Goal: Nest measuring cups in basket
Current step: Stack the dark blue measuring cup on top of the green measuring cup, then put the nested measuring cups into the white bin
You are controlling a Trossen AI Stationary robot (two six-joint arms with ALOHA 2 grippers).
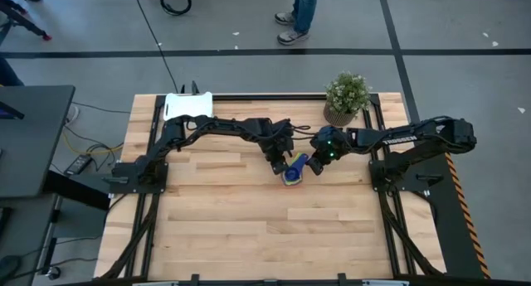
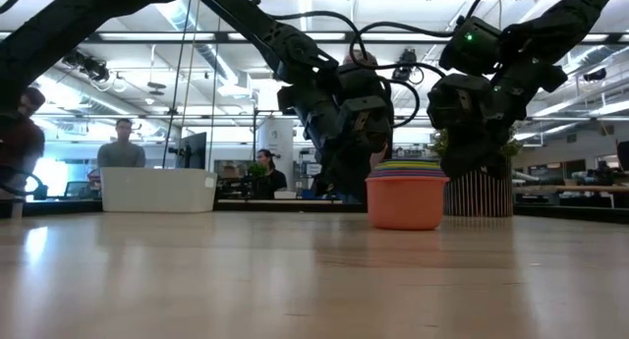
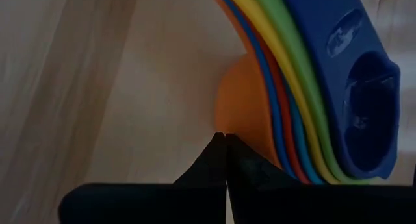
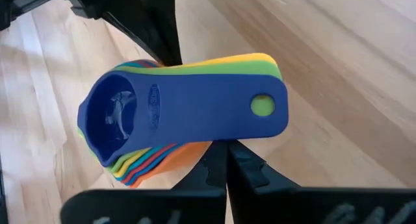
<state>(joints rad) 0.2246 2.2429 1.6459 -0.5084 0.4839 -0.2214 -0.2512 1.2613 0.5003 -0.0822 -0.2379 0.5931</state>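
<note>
The measuring cups (image 1: 294, 172) stand nested in one stack on the table's middle. The orange cup (image 2: 406, 203) is at the bottom and the blue cup (image 4: 182, 113) on top, with their handles stacked together (image 4: 260, 107). The white basket (image 1: 187, 105) stands empty at the far left edge, also in the low view (image 2: 157, 190). My left gripper (image 3: 225, 141) is shut, low beside the stack on its left (image 1: 277, 163). My right gripper (image 4: 226, 148) is shut, beside the stack's handles on its right (image 1: 318, 160). My left gripper has its shut fingertips (image 3: 220, 143) at the orange cup's round outer wall (image 3: 237, 107), coming slanting down from the table's left. I cannot tell whether they touch it. My right gripper has its shut fingertips (image 4: 234, 152) at the long edge of the stacked handles (image 4: 214, 138), coming from the table's right, across the handles. I cannot tell whether they touch.
A brown pot with a green plant (image 1: 345, 98) stands at the far edge, right of the stack, and shows behind it in the low view (image 2: 482, 194). Bare wooden tabletop (image 1: 249, 228) lies toward the near edge. People stand in the room beyond the table.
</note>
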